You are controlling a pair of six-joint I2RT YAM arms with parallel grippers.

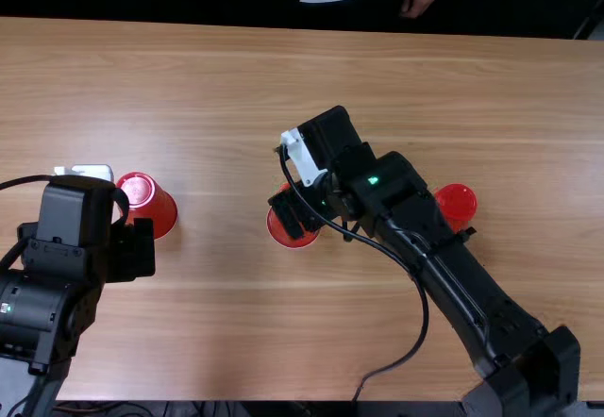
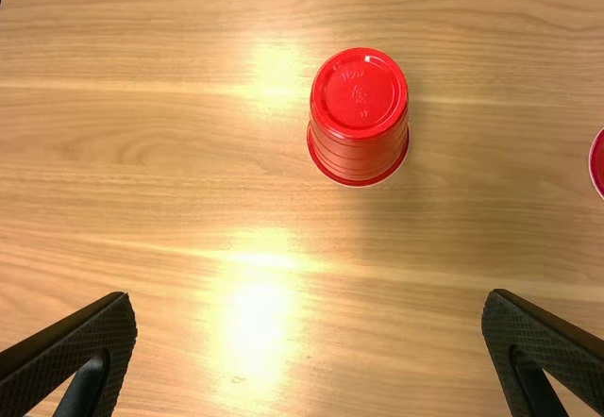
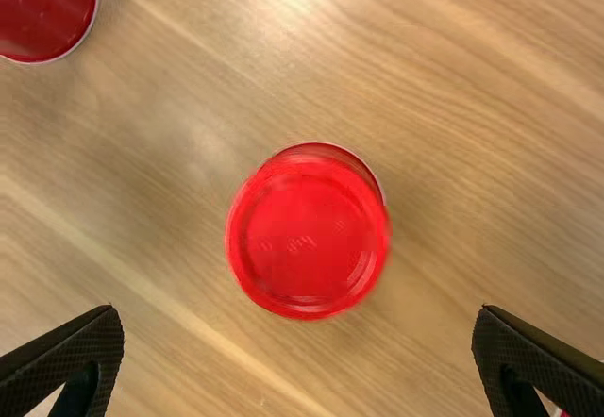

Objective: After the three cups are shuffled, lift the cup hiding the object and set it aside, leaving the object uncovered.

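Above the table's (image 1: 283, 77) centre, the right gripper (image 3: 297, 346) hangs, fingers (image 3: 66, 360) spread wide, over the middle cup (image 3: 307, 242), the left cup (image 1: 148, 205) at its nine o'clock, the right cup (image 1: 456, 202) at three; none is lifted, nothing uncovered yet.

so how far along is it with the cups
Done: the left cup, middle cup and right cup stand upside down, no hand on them, so the shuffle looks over. In hand: the right gripper hangs open over the middle cup, fingers clear of it. To do: grip that cup, lift it, set it aside; nothing is uncovered yet. The left gripper, open, faces the left cup.
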